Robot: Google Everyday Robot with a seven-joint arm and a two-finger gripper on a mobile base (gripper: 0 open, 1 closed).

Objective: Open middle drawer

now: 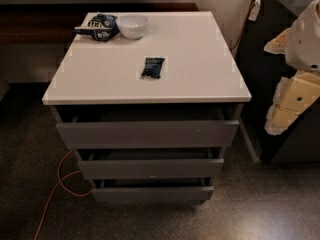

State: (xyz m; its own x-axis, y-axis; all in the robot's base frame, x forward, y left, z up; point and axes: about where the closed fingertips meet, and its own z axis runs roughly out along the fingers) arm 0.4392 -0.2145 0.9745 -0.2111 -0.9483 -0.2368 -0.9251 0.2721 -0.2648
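Drawer unit under white counter, three grey fronts stacked.
Middle drawer sits between top drawer and bottom drawer. Front faces camera, long axis left-right, travel likely toward camera.
Handling: probably rigid, smooth, moderate weight. No handle seen, so hook top edge of front at dark gap, near centre.
End effector right of unit, apart from it, higher than top drawer. Apart or together: apart.
Bowl and dark packet on counter.

The white cabinet top carries a white bowl at its back left, a dark snack bag just beside it, and a small dark packet near the middle. The gripper hangs off to the right, apart from the top.
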